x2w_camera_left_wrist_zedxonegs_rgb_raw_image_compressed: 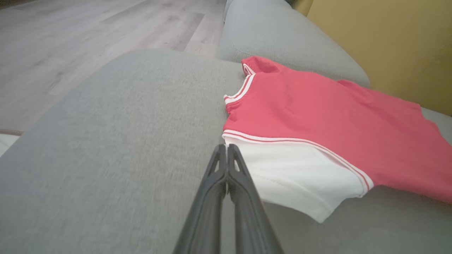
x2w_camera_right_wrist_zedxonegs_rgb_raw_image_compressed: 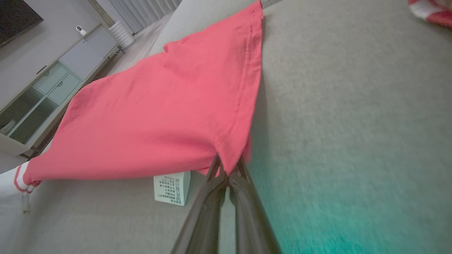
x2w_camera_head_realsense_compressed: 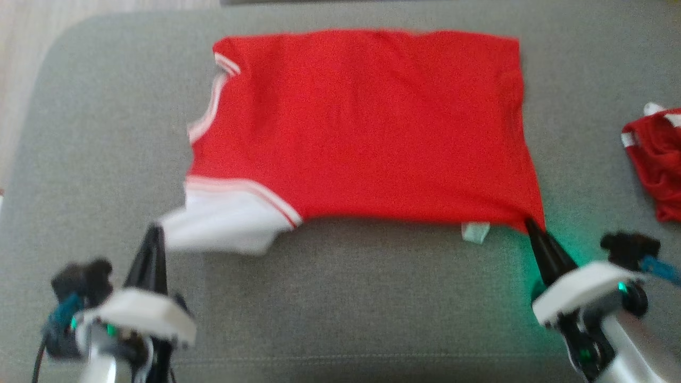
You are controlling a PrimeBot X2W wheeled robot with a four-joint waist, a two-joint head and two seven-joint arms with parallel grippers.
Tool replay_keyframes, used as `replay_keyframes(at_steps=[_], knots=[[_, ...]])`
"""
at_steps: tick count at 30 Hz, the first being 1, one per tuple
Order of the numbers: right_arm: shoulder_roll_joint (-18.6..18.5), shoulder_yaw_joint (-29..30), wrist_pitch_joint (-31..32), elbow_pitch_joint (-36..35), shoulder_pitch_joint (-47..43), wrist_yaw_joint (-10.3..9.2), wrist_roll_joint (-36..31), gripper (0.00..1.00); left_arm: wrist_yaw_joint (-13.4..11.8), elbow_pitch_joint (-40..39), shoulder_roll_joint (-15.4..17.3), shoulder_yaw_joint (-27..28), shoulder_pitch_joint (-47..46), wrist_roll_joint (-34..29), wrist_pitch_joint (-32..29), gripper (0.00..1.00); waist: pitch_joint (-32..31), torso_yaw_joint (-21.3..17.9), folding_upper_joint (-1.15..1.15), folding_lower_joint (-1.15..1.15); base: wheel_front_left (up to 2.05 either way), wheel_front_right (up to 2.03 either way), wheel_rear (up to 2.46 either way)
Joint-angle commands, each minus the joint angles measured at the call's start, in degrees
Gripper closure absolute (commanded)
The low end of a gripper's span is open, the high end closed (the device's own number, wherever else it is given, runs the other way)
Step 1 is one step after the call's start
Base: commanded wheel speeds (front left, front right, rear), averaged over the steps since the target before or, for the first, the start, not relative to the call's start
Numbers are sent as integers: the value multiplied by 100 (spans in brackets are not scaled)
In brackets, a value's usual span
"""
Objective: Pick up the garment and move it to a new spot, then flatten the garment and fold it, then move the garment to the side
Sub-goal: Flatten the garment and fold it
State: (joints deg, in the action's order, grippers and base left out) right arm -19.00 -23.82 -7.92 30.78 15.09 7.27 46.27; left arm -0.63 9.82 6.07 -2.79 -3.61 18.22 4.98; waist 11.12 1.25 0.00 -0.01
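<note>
Pinching shirt (x2w_camera_head_realsense_compressed: 362, 122) hem corner with right gripper (x2w_camera_right_wrist_zedxonegs_rgb_raw_image_compressed: 229, 176), clamped tight. Holding white sleeve (x2w_camera_left_wrist_zedxonegs_rgb_raw_image_compressed: 300, 176) with left gripper (x2w_camera_left_wrist_zedxonegs_rgb_raw_image_compressed: 226, 148), also closed. Shirt held stretched between both grippers over mid-sofa (x2w_camera_head_realsense_compressed: 106, 133). Risk of skewing and bunching shirt by pulling the two corners unevenly. Counting: two grippers, one shirt, one label (x2w_camera_head_realsense_compressed: 475, 232), one spare red garment (x2w_camera_head_realsense_compressed: 657, 159) at sofa's right edge.

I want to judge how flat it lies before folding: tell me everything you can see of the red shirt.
The shirt is red knit-looking cloth with a white sleeve edged in red-and-white trim, the same trim at the neckline, and a pale label poking from its near edge. It is held stretched between both grippers over the grey sofa, not lying flat. The right gripper pinches its near hem corner, held slightly raised; the shut left gripper holds the sleeve's corner.
</note>
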Motion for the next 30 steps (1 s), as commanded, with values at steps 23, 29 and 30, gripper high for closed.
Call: replay_keyframes(at_steps=[23, 29, 30], knots=[[1273, 2748, 4543, -3366, -2501, 22, -1773, 100, -464, -3008, 360, 9, 1786, 529, -2916, 100, -376, -84, 0, 1, 0, 0, 0], [1444, 2926, 5257, -3395, -1703, 22, -1713, 100, -147, -2487, 653, 213, 859, 1076, -3369, 100, -31, -252, 0, 1, 0, 0, 0], [1459, 2946, 5319, -3394, -1564, 22, -1702, 100, -110, -2416, 704, 243, 700, 1133, -3427, 100, 16, -276, 0, 1, 0, 0, 0]])
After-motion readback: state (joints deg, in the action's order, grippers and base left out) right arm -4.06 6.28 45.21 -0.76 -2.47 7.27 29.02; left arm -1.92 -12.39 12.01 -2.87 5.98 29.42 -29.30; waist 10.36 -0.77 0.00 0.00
